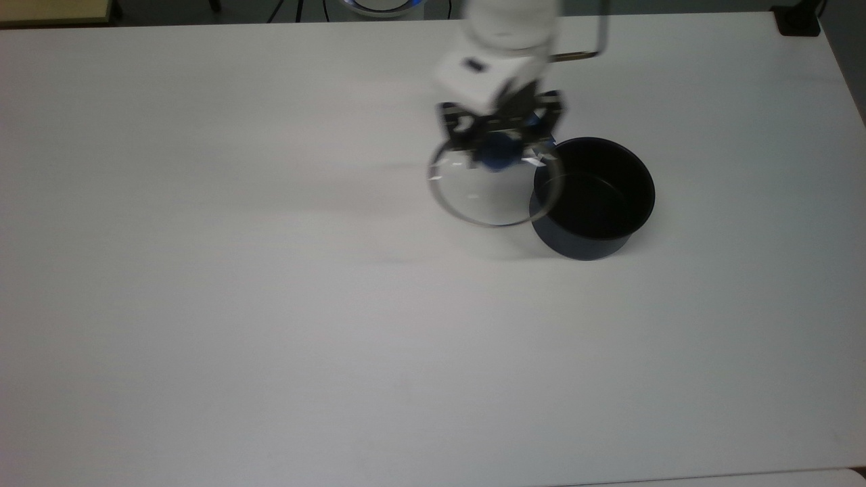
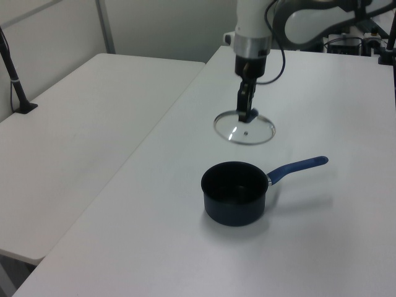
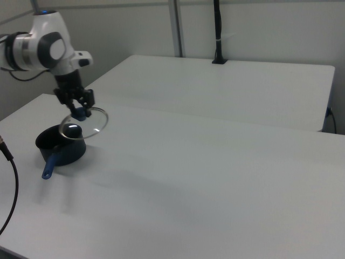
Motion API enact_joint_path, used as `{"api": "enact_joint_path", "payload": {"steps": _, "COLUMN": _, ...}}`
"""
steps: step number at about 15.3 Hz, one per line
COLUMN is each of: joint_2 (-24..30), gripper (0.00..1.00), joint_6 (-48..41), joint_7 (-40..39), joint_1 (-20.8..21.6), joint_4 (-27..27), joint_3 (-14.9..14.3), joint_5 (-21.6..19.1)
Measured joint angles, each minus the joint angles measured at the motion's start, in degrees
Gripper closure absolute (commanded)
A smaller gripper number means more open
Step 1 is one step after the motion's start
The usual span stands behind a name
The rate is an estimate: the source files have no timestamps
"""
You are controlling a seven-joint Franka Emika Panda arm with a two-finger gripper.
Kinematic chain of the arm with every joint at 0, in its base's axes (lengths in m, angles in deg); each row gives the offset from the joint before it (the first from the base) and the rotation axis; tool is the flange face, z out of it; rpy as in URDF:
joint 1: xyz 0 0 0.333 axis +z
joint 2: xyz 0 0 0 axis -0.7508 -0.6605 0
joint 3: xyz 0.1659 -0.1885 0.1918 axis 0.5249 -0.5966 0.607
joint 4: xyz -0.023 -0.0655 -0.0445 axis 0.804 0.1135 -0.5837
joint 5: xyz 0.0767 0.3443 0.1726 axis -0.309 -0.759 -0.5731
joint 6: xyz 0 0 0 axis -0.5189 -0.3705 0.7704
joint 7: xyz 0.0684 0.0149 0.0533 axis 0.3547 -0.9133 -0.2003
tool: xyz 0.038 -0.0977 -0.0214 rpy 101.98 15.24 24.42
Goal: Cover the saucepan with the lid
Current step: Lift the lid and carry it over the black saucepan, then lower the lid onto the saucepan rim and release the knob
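Observation:
The lid, a clear glass disc with a steel rim and a blue knob, hangs in the air with my gripper shut on its knob. In the top view its right edge overlaps the left rim of the saucepan. The saucepan is dark navy with a black inside and stands upright on the white table; its blue handle points to the left view's right. In the left view the lid floats well above the table, behind the pan, held by my gripper. The right view shows the lid held just above the pan.
A second white table adjoins on the left view's left, with a black post clamped to it. A black cable runs along the right view's left edge. The table is wide and bare around the pan.

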Motion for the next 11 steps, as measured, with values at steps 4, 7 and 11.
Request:
{"api": "enact_joint_path", "payload": {"steps": 4, "joint_2": -2.94, "gripper": 0.46, "joint_6": 0.20, "joint_7": 4.79, "joint_1": 6.97, "joint_4": -3.61, "joint_3": 0.11, "joint_5": 0.01}}
{"api": "enact_joint_path", "payload": {"steps": 7, "joint_2": -4.23, "gripper": 0.45, "joint_6": 1.01, "joint_7": 6.68, "joint_1": 9.82, "joint_4": -4.18, "joint_3": 0.12, "joint_5": 0.02}}
{"api": "enact_joint_path", "payload": {"steps": 11, "joint_2": -6.64, "gripper": 0.45, "joint_6": 2.73, "joint_7": 7.77, "joint_1": 11.08, "joint_4": -4.20, "joint_3": 0.11, "joint_5": 0.03}}
